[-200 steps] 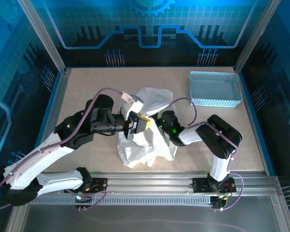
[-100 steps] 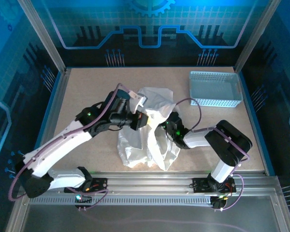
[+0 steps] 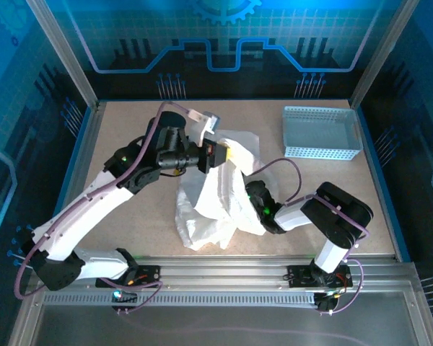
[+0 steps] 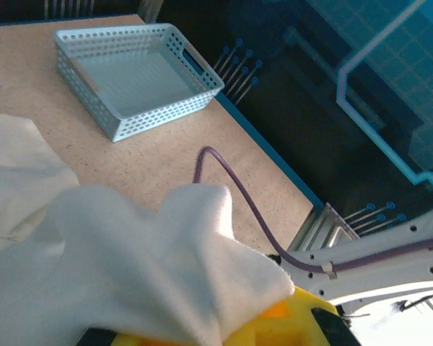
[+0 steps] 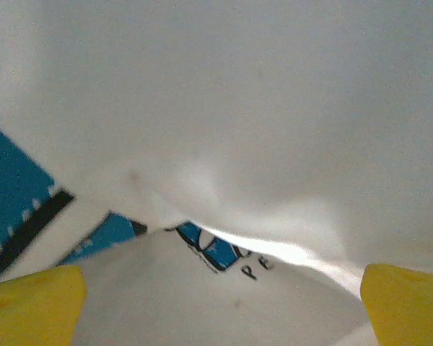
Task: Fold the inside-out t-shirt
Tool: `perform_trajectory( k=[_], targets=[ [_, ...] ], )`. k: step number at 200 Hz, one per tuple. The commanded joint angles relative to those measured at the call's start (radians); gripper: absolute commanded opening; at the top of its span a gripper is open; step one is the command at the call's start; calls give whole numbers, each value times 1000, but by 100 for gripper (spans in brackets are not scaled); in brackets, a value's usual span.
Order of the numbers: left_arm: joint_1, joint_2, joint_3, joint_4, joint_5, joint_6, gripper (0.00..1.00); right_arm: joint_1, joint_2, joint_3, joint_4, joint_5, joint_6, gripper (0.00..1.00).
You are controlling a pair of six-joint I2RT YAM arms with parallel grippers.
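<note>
The left arm [image 3: 94,202] is stretched from its base at the near left, up and over the table [image 3: 130,122]. Its forearm is turned level and pointed to the right. The left gripper [image 3: 222,152] is held above the table at the far end of the shirt [image 3: 209,198]. A bunch of white cloth is clamped in it. In the left wrist view the cloth [image 4: 123,267] is draped over the yellow finger [image 4: 274,328], so the gap is hidden.

The right arm [image 3: 335,216] is folded tightly, with its elbow out to the right and its forearm laid low toward the left. The right gripper [image 3: 250,194] is buried against the right edge of the shirt. In the right wrist view its 2 yellow fingers [image 5: 30,303] are seen spread wide at the bottom corners. Cloth with a blue print [image 5: 209,252] is seen just ahead of them, but nothing is pinched.

The shirt is crumpled in the middle of the table, between the 2 arms. 1 ridge of it is drawn up to the left gripper, and the rest is heaped toward the near edge. The basket [image 3: 322,133] is set at the far right corner, well apart from the shirt. A purple cable [image 4: 234,198] is looped over the table beside the right arm.
</note>
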Motion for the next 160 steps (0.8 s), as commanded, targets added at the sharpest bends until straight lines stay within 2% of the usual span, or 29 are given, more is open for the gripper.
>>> perform_trajectory(
  k=[1,25,54,92,110,124,141,160],
  targets=[
    [19,43,128,-23,48,-8,0,47,-35,-10,62,108,-14,99],
    [20,147,257,-124,48,-7,0,77,-33,-9,75,148,-30,99],
    [12,264,396,-227,79,1,0,106,-21,51,11,192,-84,100],
    [-85,368,547,-330,76,61,0,124,35,172,-87,279,-147,100],
    [-133,387,584,-347,97,86,0,82,59,214,-121,194,-105,100],
    [-186,380,590,-346,114,124,0,14,74,208,-76,2,-51,99],
    [-234,349,562,-323,172,154,0,-37,89,234,-60,-170,-60,98],
    [-252,285,489,-254,240,155,0,-38,79,297,-166,-169,-116,98]
  ],
)
